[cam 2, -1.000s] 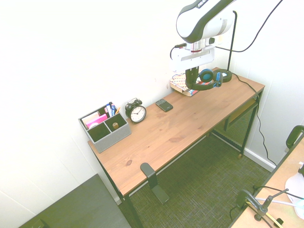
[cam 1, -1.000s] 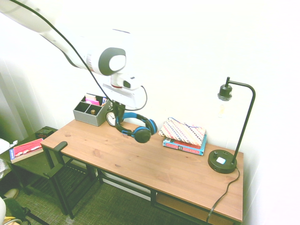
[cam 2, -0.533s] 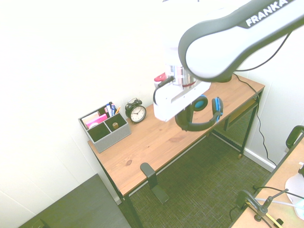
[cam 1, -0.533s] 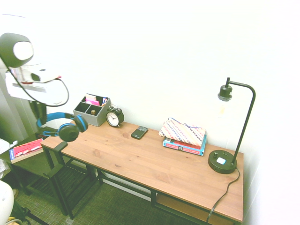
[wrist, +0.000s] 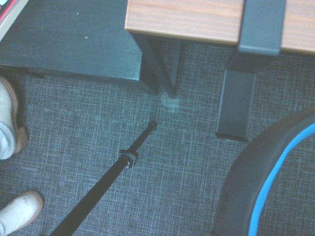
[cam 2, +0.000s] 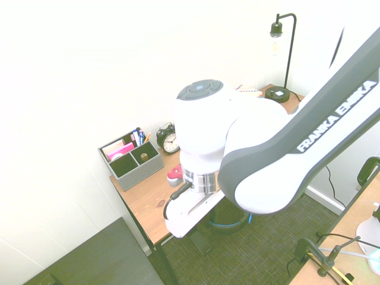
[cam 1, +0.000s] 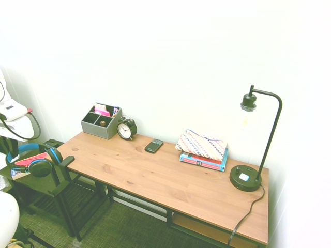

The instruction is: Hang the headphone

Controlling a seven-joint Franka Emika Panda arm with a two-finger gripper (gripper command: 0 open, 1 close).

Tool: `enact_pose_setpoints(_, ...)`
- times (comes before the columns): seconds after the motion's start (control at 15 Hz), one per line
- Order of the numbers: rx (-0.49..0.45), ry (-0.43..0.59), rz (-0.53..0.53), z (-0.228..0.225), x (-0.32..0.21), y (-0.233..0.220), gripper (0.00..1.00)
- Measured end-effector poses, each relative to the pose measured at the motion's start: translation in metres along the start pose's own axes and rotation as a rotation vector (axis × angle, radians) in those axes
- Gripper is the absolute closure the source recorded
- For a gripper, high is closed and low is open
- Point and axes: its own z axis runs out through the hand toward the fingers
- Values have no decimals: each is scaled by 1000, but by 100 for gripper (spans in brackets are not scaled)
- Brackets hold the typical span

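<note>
Headphones (cam 1: 40,168) hang from the gripper (cam 1: 9,154), which is closed on the blue and black headband. The round ear cups, black with blue trim, are out to one side of the gripper, at the end of the tabletop (cam 1: 155,178) that has the hook (cam 1: 66,161). The headphones are not on this hook. They look near it, but I cannot tell how big the gap is. The hook is black and flat, and it sits on the edge of the tabletop, with its lower part hanging down below the wood. The white arm (cam 2: 208,127) hides most of the headphones in the second exterior view, and just a bit of the curved band shows under it. By that same end of the tabletop is a low dark table (cam 1: 45,182) with a red and white book (cam 1: 21,173) on it. Two light shoes (wrist: 22,212) are on the gray floor (wrist: 172,187). Farther back on the wood, a black phone (cam 1: 153,145) lies flat. A stack of books (cam 1: 203,161) has a striped pouch (cam 1: 200,144) on top, and a black lamp (cam 1: 245,178) stands at the other end. Near the wall (cam 1: 170,62), a round black clock (cam 1: 126,129) stands just beside a gray box (cam 1: 100,128) with pens and pink paper inside.
</note>
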Motion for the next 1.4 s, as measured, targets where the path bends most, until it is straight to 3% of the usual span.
enact_pose_setpoints(0.4,-36,11,-16,86,7,8,100)
enact_pose_setpoints(1.07,-84,30,36,177,18,-37,100)
enact_pose_setpoints(1.13,-88,32,42,182,22,-38,0)
enact_pose_setpoints(1.4,-111,34,61,200,40,-37,0)
